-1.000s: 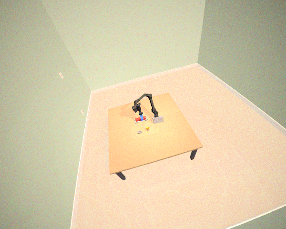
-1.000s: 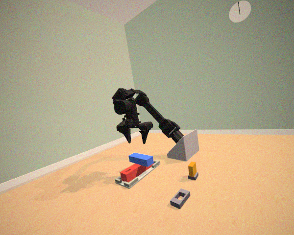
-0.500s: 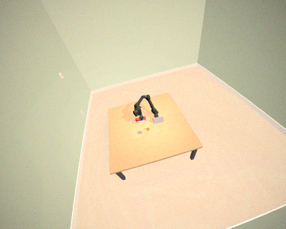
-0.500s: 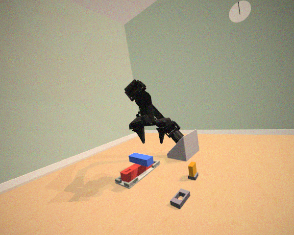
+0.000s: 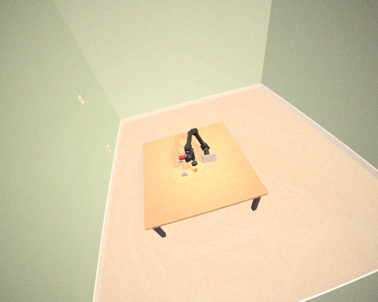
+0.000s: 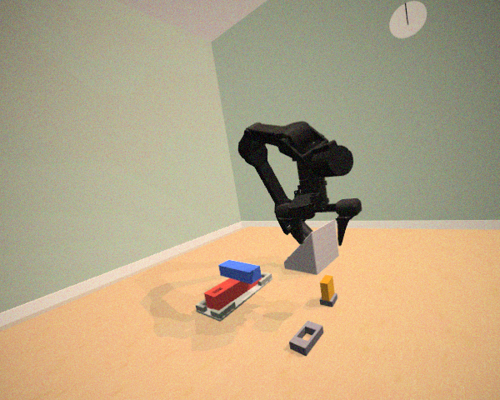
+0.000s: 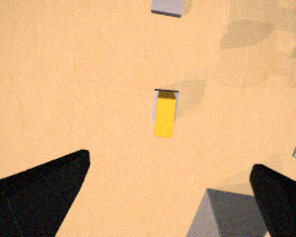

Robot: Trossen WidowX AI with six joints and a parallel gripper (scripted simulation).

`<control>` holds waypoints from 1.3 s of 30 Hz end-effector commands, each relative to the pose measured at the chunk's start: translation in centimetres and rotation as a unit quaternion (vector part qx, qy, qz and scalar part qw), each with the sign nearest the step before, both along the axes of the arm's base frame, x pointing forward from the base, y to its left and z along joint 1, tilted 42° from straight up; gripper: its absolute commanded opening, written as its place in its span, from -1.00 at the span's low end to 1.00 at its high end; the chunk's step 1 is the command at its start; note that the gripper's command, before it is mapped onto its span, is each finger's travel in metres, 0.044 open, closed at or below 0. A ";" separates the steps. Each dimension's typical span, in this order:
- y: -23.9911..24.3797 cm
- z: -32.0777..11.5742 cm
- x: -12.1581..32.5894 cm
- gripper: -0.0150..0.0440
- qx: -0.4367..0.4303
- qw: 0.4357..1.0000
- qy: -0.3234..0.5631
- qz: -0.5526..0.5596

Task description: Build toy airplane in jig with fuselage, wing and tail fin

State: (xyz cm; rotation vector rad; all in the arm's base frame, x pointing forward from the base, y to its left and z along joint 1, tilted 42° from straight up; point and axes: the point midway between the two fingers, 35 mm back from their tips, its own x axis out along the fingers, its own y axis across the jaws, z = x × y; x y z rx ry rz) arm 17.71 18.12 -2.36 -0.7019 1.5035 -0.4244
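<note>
Open end effector (image 5: 192, 162) (image 6: 314, 239) (image 7: 170, 165) near yellow fin (image 5: 194, 169) (image 6: 327, 288) (image 7: 165, 116); blue wing (image 6: 239, 271) atop red fuselage (image 5: 182, 157) (image 6: 224, 295).

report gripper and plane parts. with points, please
Gripper (image 6: 312, 238) (image 7: 170, 165) open, nothing held. Blue wing (image 6: 239, 272) on red fuselage (image 5: 182, 157) (image 6: 217, 294). Yellow fin (image 5: 194, 169) (image 6: 327, 288) (image 7: 165, 116) upright in its stand, unfitted. Nothing seen blocking fin.

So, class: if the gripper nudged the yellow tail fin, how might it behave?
The yellow tail fin would probably tip rather easily, being tall on a small grey base. Its straight edges and flat faces suggest it's stiff and unlikely to roll.
</note>
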 end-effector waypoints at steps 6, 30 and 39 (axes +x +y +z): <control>-3.5 -4.4 0.0 1.00 0.000 1.000 -0.002 -0.007; -5.9 -7.3 0.3 1.00 0.000 1.000 -0.002 -0.007; -6.9 -8.4 0.3 1.00 -0.001 1.000 -0.002 -0.007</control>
